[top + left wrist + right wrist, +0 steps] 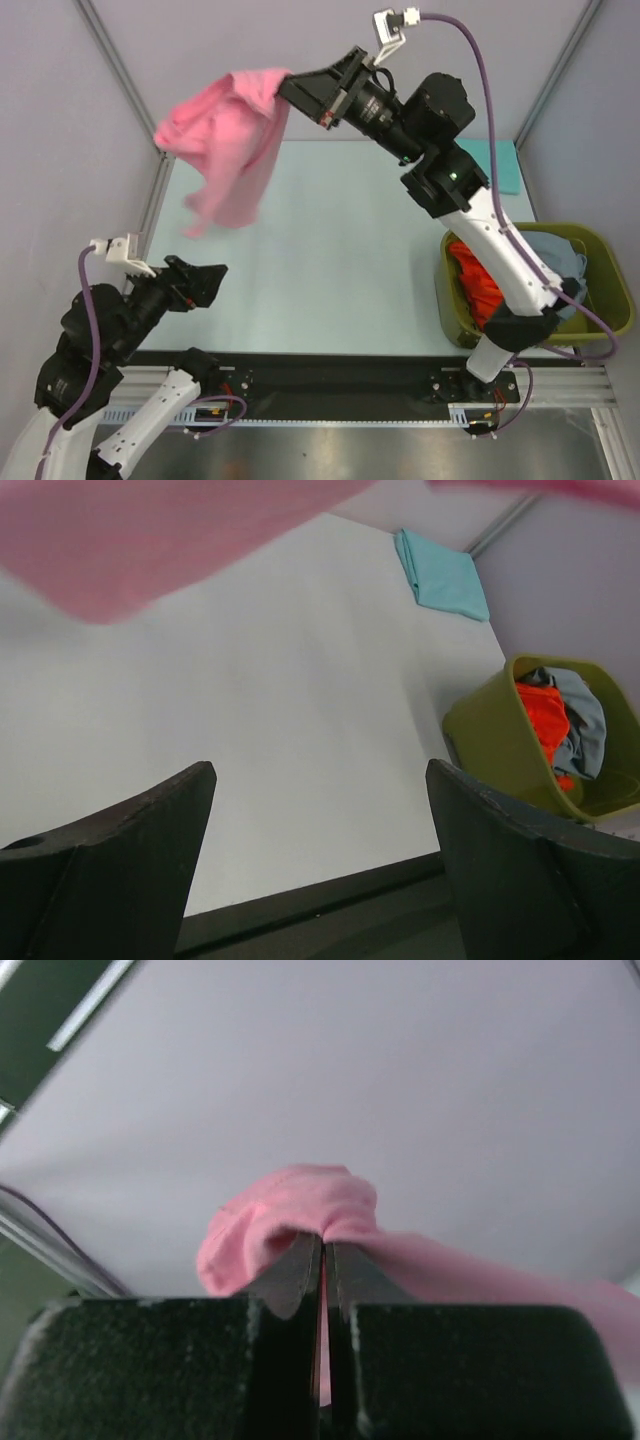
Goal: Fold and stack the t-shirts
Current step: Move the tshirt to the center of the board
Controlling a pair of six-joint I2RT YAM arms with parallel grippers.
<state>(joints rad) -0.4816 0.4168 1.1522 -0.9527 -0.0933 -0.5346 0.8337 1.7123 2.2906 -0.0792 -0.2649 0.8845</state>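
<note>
High over the far left of the table, my right gripper is shut on a pink t-shirt, which hangs bunched below and to the left of it. In the right wrist view the pink cloth bulges out past the closed fingertips of the right gripper. My left gripper is open and holds nothing, well above the table's front left; its dark fingers stand wide apart. A folded teal t-shirt lies at the far right. Orange-red and grey-blue t-shirts lie in the basket.
An olive-green plastic basket stands at the table's right side, with the right arm's lower links in front of it. The pale table is bounded by a metal frame and grey walls. A black rail runs along the near edge.
</note>
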